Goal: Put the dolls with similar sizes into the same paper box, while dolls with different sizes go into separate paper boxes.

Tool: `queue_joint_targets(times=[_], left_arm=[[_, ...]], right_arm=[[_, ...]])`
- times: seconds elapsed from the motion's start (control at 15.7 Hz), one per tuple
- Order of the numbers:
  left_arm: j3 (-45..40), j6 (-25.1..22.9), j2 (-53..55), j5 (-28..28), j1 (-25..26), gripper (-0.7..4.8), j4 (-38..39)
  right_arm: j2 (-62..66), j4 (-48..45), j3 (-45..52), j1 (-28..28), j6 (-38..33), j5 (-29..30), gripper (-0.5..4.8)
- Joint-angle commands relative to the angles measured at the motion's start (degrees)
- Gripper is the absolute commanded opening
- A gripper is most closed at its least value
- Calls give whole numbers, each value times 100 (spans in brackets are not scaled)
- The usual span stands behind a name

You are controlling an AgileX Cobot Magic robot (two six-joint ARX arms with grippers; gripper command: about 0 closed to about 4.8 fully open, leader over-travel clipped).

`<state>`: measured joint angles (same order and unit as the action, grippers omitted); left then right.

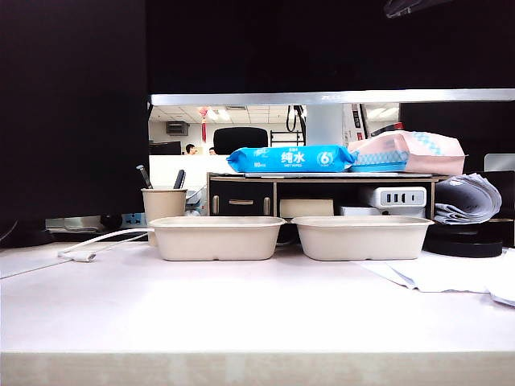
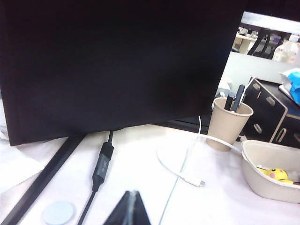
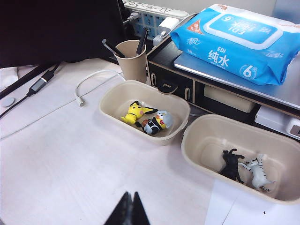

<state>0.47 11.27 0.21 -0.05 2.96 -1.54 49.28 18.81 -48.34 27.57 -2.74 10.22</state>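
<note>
Two beige paper boxes stand side by side, the left box and the right box; from the exterior view their contents are hidden and neither gripper shows. In the right wrist view, the box by the pen cup holds a yellow-and-black doll and a grey-and-black doll. The other box holds a tiny black doll and a tiny whitish-grey doll. My right gripper is shut and empty, above bare table short of the boxes. My left gripper is shut and empty, well left of the box with the yellow doll.
A beige pen cup stands left of the boxes, with a white cable on the table beside it. A black monitor and its black cable are at the left. Behind the boxes, a shelf carries blue wet wipes. Papers lie at the right.
</note>
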Motion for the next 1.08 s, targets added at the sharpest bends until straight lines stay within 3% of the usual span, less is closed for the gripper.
queue_joint_targets(times=[0.06,0.7,0.77,0.83,1.02,1.08], left_arm=[[7,7,0,28,-2,-5,-24],[7,7,0,28,-2,-5,-26],[7,7,0,28,-2,-5,-26],[7,7,0,28,-2,-5,-26],[7,7,0,28,-2,-5,-26],[7,7,0,28,-2,-5,-26]], right_arm=[[-11,-85,-28,2,-17,-4,-5],[-13,-85,-28,2,-9,-7,-5],[-17,-79,-35,2,680,-149,-5],[-52,-28,-57,2,940,-498,-5],[-186,17,2,-26,1064,-3047,-5],[-345,-221,155,-295,1163,-3600,-5]])
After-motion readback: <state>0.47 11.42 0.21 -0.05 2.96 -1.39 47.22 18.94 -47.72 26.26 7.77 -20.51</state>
